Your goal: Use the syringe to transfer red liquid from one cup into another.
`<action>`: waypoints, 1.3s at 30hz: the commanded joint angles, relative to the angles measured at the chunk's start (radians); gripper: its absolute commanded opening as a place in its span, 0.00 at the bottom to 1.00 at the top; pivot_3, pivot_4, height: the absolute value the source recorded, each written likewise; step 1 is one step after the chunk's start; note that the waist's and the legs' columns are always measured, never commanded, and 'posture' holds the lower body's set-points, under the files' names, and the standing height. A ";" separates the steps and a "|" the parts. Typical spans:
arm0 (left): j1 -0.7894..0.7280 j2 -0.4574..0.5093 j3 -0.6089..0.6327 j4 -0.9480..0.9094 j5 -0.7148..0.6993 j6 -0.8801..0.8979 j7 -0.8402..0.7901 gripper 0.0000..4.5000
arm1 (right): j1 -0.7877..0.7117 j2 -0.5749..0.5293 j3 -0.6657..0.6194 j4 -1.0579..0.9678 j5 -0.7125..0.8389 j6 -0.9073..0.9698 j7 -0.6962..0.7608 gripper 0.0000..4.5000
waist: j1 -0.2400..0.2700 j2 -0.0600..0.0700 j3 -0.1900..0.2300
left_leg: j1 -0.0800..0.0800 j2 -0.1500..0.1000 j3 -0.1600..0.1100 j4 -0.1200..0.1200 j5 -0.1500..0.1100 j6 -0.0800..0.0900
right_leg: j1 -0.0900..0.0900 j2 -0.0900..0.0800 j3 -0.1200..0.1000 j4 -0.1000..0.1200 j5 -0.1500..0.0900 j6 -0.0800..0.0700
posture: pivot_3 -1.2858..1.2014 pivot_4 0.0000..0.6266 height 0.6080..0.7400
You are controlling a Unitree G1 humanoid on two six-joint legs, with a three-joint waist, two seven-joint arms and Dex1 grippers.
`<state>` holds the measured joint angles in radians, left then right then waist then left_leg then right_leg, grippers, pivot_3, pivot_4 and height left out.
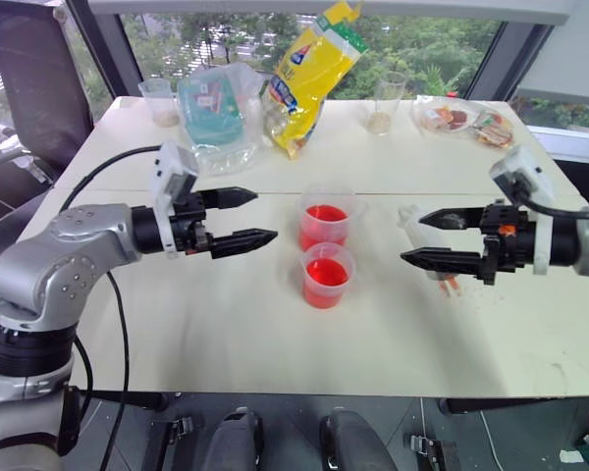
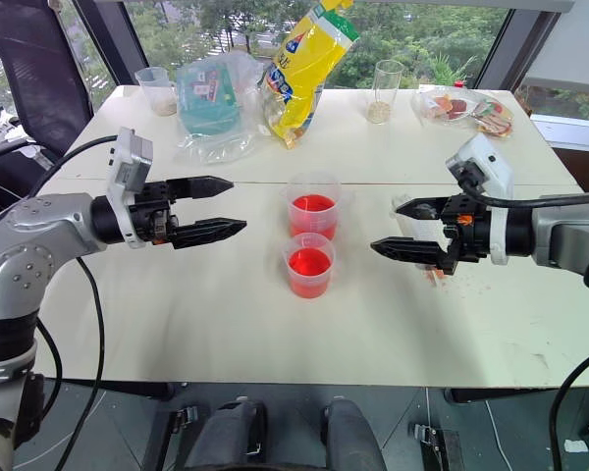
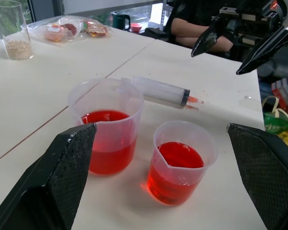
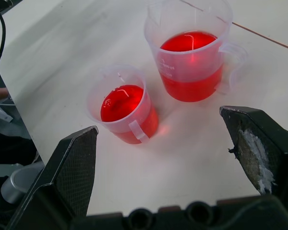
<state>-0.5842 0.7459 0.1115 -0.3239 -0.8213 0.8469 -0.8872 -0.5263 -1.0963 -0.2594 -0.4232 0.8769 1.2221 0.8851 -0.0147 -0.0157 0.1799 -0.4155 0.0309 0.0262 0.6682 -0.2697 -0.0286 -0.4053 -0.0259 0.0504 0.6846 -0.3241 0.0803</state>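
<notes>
On the smooth white surface (image 1: 226, 324), two clear round plastic cups (image 1: 326, 222) of red liquid (image 1: 325, 272) stand close together; the cylindrical syringe (image 3: 158, 90) lies beside them. Left hand (image 1: 243, 217) and right hand (image 1: 424, 238) hover wide open, empty.

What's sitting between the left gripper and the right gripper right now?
The two cups of red liquid, the wider cup behind the smaller cup, stand between the left gripper and right gripper, as the left eye view shows.

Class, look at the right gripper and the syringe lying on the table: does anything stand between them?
Nothing visible does. The right gripper, jaws open, hovers well above the syringe, which lies flat beside the two cups, apart from them.
</notes>
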 commanded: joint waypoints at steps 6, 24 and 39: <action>-0.033 -0.002 0.036 -0.011 -0.051 0.005 0.004 1.00 | -0.007 -0.028 0.012 0.023 -0.044 -0.050 -0.012 0.99 | 0.000 0.000 0.000 | 0.000 0.000 0.000 0.000 0.000 0.000 | 0.000 0.000 0.000 0.000 0.000 0.000 | 0.52 0.24 1.00; -0.030 -0.026 -0.014 -0.024 0.001 -0.034 0.014 1.00 | 0.008 -0.074 0.068 0.128 -0.151 -0.103 0.008 0.99 | 0.000 0.000 0.000 | 0.000 0.000 0.000 0.000 0.000 0.000 | 0.000 0.000 0.000 0.000 0.000 0.000 | 0.52 0.24 1.00; -0.040 -0.073 -0.050 0.008 0.052 -0.072 0.005 1.00 | -0.414 0.095 0.482 0.642 -0.462 -0.018 -0.082 0.99 | -0.003 0.000 0.000 | 0.002 0.000 0.002 0.000 0.000 0.000 | 0.000 0.000 0.002 0.000 0.000 0.000 | 0.52 0.24 1.00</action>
<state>-0.6125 0.6726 0.0512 -0.3022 -0.7741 0.7975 -0.8809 -0.9034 -1.0001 0.2035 0.1716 0.4621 1.2240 0.7915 -0.0179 -0.0157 0.1800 -0.4133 0.0308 0.0283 0.6677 -0.2696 -0.0287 -0.4051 -0.0258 0.0519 0.6849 -0.3240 0.0800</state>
